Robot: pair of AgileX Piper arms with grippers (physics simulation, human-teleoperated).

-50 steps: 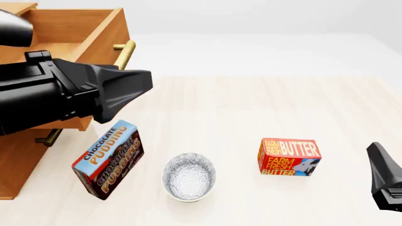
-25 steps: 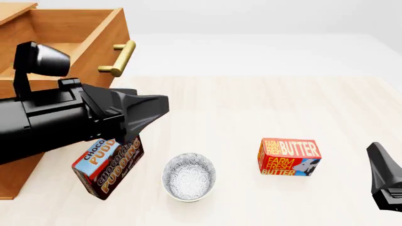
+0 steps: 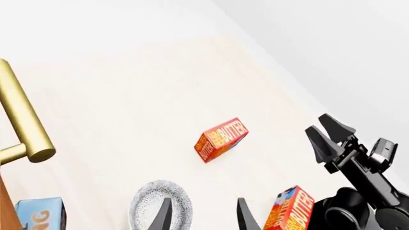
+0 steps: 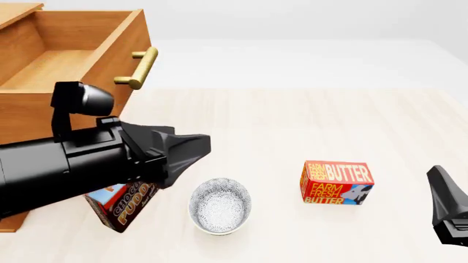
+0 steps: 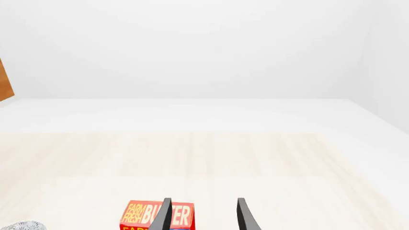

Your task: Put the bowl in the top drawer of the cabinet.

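Two grippers are being shown at a pale wooden table [image 4: 307, 126]. The left gripper [image 4: 192, 150] is being held low over the table's near left part, just left of and slightly beyond the bowl [image 4: 220, 205], with no contact between them visible. In the left wrist view its fingertips [image 3: 163, 215] are seen standing apart with nothing between them, and the bowl [image 3: 160, 211] is lying partly behind one of them. The right gripper [image 5: 202, 215] is being held at the near right edge of the front view, well apart from the bowl; in the right wrist view its fingers are likewise seen parted and empty.

The bowl, white with fine dark speckles, is sitting upright on the table near the front edge. It is being flanked by a chocolate pudding box [image 4: 120, 205] close on its left, partly hidden under the left arm, and a butter box [image 4: 336, 182] further off on its right.

The cabinet [image 4: 22, 164] is standing at the far left. Its top drawer [image 4: 73, 55] is being shown pulled out and open, its brass handle [image 4: 139, 67] facing the middle of the table, and bare wood is showing inside. The bowl is lying outside the drawer, in front of the cabinet and to its right.
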